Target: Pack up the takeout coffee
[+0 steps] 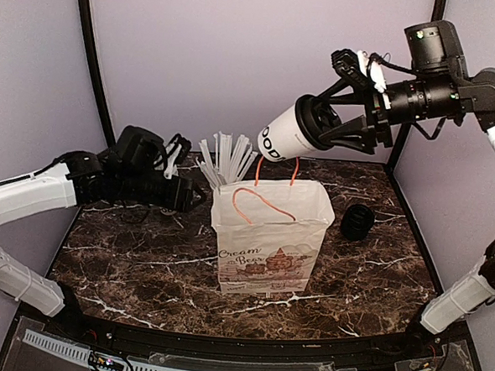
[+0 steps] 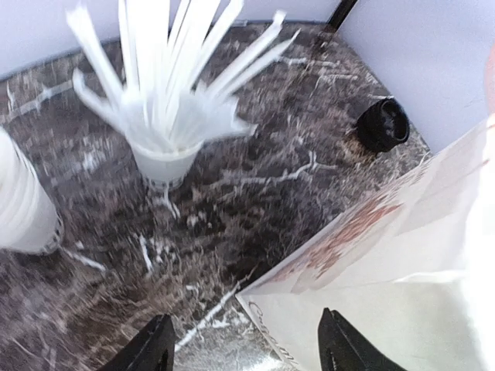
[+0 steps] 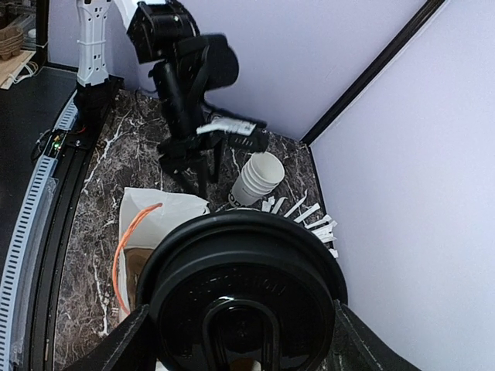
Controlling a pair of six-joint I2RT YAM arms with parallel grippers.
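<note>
Gripping the takeout coffee (image 1: 280,140) sideways above the paper bag (image 1: 266,237) with right hand (image 1: 317,122); holding left hand (image 2: 244,352) spread apart, empty, near it

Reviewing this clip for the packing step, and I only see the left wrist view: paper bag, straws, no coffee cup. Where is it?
Observer: The right gripper holds the small white paper cup with dark lettering, tipped sideways, in the air above the white paper bag with orange handles.
Operator: Is it lidded?
Observer: Yes, the right wrist view shows its round black plastic lid in place, a finger on each side.
Operator: Bag mouth open?
Observer: Yes, open below the cup.
</note>
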